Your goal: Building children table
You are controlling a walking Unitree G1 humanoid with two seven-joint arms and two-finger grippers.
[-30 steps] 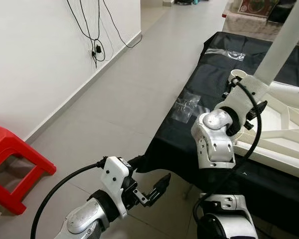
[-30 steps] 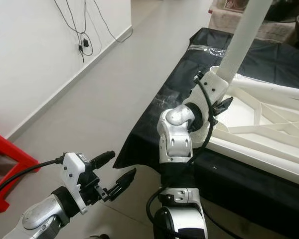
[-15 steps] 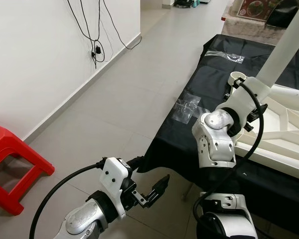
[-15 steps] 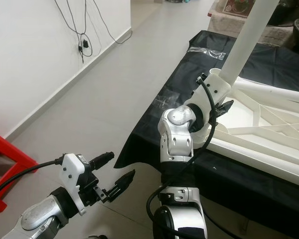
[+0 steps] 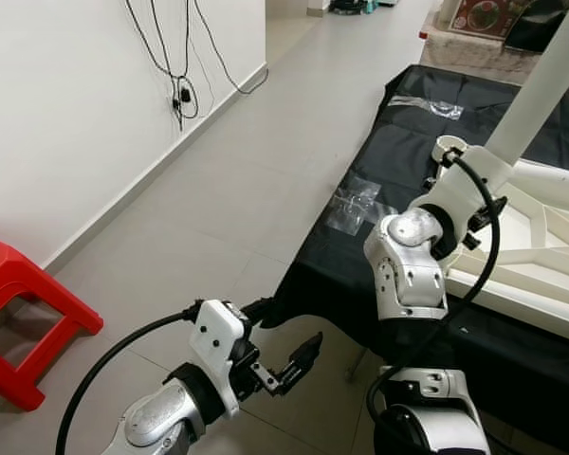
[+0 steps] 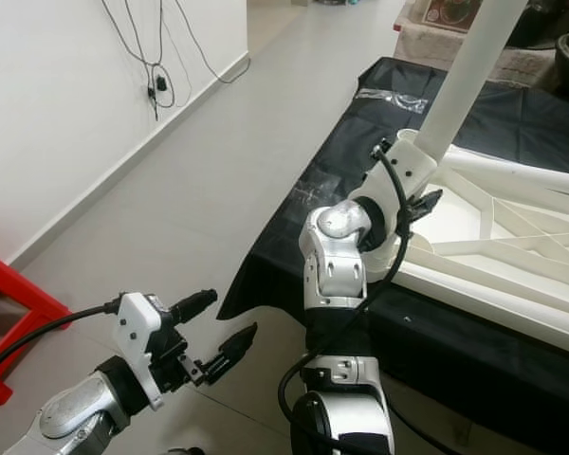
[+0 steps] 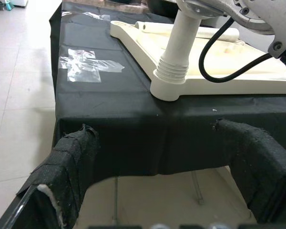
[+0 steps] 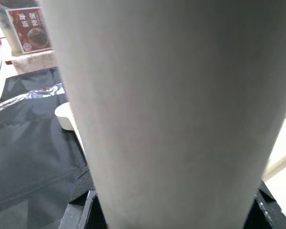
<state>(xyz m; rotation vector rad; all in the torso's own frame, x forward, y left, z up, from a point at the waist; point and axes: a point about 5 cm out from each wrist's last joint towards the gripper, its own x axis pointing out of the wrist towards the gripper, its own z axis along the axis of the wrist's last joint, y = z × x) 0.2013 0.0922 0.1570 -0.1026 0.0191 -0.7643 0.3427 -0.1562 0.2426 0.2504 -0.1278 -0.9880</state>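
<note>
White table leg (image 7: 180,40) stands near upright, its ribbed end seated in the corner socket of the upside-down children's table panel (image 7: 219,71), which lies flat on the black-cloth tabletop (image 7: 109,109). I've got the right gripper (image 6: 419,194) up at the leg just above the socket, jaws clamped round it; the right wrist view looks straight onto the white tube. I judge I'm holding it there to screw or press the leg home, keeping it square to the panel so the thread doesn't cross. Left gripper (image 5: 294,355) hangs low off the tabletop's near edge over the floor, jaws spread, holding nothing; I'd say it's parked clear, ready to steady the panel if needed. Clear tape patches (image 7: 88,64) on the cloth near the panel corner. Room: grey tiled floor (image 5: 218,190), white wall with dangling black cables (image 5: 180,66), red plastic stool (image 5: 24,318) by the wall, well apart from the work.
</note>
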